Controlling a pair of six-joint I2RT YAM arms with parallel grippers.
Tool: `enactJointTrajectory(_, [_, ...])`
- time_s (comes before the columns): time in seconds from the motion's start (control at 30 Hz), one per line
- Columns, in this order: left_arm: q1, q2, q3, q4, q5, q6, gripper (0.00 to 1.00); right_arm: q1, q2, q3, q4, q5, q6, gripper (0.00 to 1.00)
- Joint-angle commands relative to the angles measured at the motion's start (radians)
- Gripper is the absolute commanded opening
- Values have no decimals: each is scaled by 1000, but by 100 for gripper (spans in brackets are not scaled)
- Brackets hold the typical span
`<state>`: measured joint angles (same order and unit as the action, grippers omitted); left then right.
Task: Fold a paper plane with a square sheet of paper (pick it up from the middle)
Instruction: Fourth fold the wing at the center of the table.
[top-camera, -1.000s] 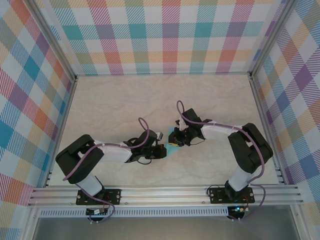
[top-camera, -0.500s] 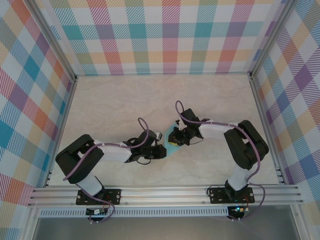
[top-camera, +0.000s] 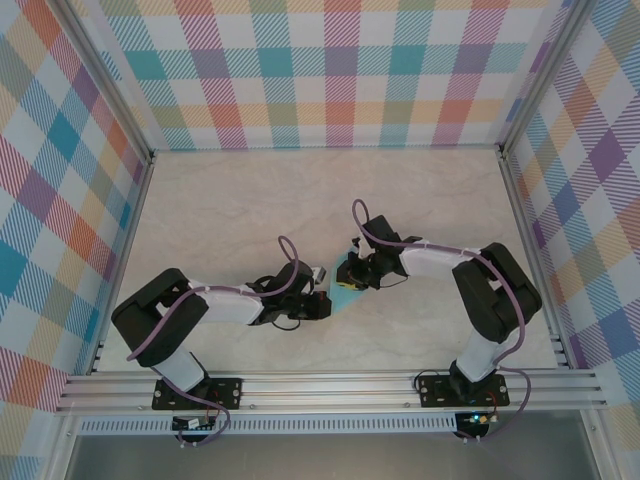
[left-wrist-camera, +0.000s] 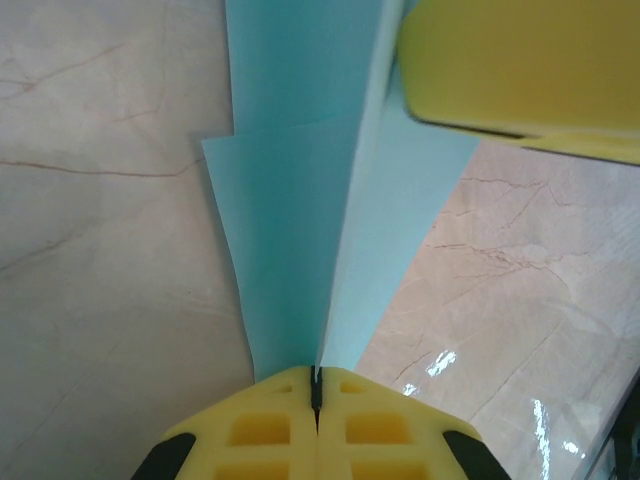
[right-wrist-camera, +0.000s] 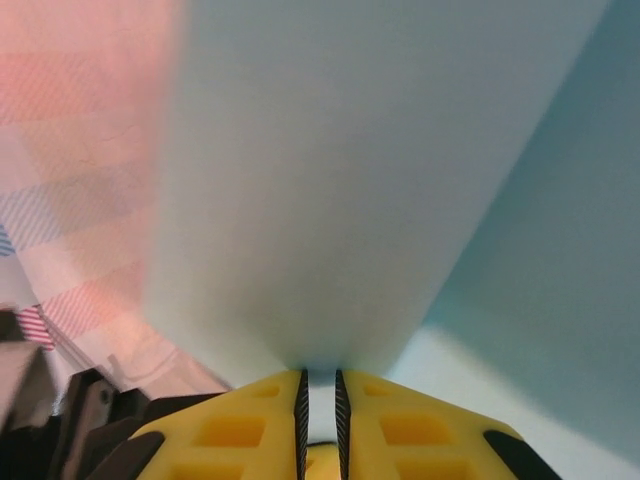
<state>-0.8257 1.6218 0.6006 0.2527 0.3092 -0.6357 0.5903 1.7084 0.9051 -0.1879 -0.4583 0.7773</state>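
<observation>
Two grippers meet on one small piece of blue paper near the middle of the table (top-camera: 230, 210).

Top external view: the paper plane (top-camera: 343, 293) lies between the two arms. The left gripper (top-camera: 325, 302) is touching it from about 8 o'clock and the right gripper (top-camera: 354, 274) from about 1 o'clock. Its long axis seems to run roughly from 1 to 7 o'clock, though at this size the arms hide much of it. Neither arm is nearer, since both are in contact.

Left wrist view: the left gripper (left-wrist-camera: 315, 385) is clamped shut on the paper plane (left-wrist-camera: 290, 250), its pads meeting on the central fold with no gap. From there the paper fans out toward 12 o'clock in two flat, pale cyan, unmarked panels that split along a crisp ridge. The right gripper's yellow finger (left-wrist-camera: 520, 70) sits at 1 o'clock against the far end of that ridge.

Right wrist view: the right gripper (right-wrist-camera: 320, 400) is closed to a thin slit, and the paper plane (right-wrist-camera: 370, 180) drops straight into it, so I judge it to be pinching the sheet. The paper rises toward 12 o'clock as a smooth, blurred blue surface.

Because the arms hold opposite ends of the same ridge, the next crease probably depends on keeping that line taut between them.
</observation>
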Motion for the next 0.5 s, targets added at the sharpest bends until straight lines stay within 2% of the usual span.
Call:
enactJointTrajectory(0.0, [21, 42, 13, 33, 64, -1, 0, 16, -44, -12, 19, -76, -16, 19])
enactJointTrajectory(0.17, [35, 54, 15, 68, 93, -27, 0, 37, -9, 11, 30, -84, -8, 18])
enactJointTrajectory(0.47, [46, 49, 14, 63, 115, -39, 0, 37, 63, 56, 12, -10, -16, 15])
